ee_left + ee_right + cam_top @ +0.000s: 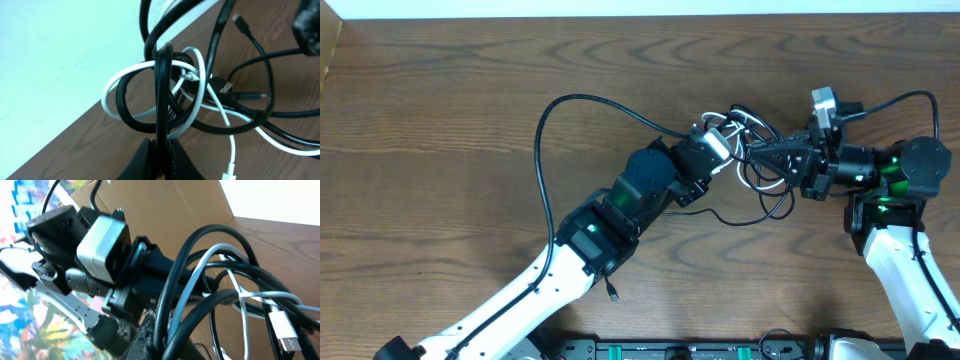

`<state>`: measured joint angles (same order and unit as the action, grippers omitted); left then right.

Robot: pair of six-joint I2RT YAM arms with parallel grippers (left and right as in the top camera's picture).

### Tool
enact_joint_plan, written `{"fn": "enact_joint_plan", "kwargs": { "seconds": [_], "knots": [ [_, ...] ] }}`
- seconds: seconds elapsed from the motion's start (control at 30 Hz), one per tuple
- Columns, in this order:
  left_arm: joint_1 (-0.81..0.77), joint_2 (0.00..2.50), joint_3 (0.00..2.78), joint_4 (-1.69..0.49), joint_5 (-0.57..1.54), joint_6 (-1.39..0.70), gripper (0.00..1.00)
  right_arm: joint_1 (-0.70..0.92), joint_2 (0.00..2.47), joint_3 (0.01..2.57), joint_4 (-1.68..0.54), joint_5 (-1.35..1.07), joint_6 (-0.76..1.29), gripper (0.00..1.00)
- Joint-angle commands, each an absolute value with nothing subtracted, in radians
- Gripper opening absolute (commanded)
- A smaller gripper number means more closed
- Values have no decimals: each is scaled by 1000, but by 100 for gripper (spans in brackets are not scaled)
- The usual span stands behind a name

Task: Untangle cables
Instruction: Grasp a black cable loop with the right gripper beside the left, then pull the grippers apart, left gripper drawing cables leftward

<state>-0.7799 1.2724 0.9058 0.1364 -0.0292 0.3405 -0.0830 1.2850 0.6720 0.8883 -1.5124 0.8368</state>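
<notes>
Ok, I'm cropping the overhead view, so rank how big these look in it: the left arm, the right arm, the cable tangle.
1. left arm, reaching from the bottom edge to mid-table.
2. right arm, clearly shorter in frame.
3. cable tangle, a small knot between them.

You have no text to read in any view. No lettering, brand, number or sign can be made out on the cables [165, 90], on the white housing [102, 240] at 10 o'clock in the right wrist view, or on the table [440, 100]. The colourful surface [20, 305] at 9 o'clock in that same view shows only blurred patches, no legible characters.
</notes>
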Motion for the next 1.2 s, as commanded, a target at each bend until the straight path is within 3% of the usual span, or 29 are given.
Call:
{"fn": "enact_joint_plan", "kwargs": {
  "seconds": [0.0, 0.57, 1.17],
  "knots": [
    [-776, 1203, 932, 148, -65, 345, 8, -86, 1281, 678, 891, -1560, 783, 1],
    [-776, 969, 932, 137, -73, 346, 8, -115, 1347, 677, 874, -1560, 770, 1],
    [-776, 889, 932, 100, -417, 346, 7, -133, 1349, 667, 871, -1560, 769, 1]
  ]
}}
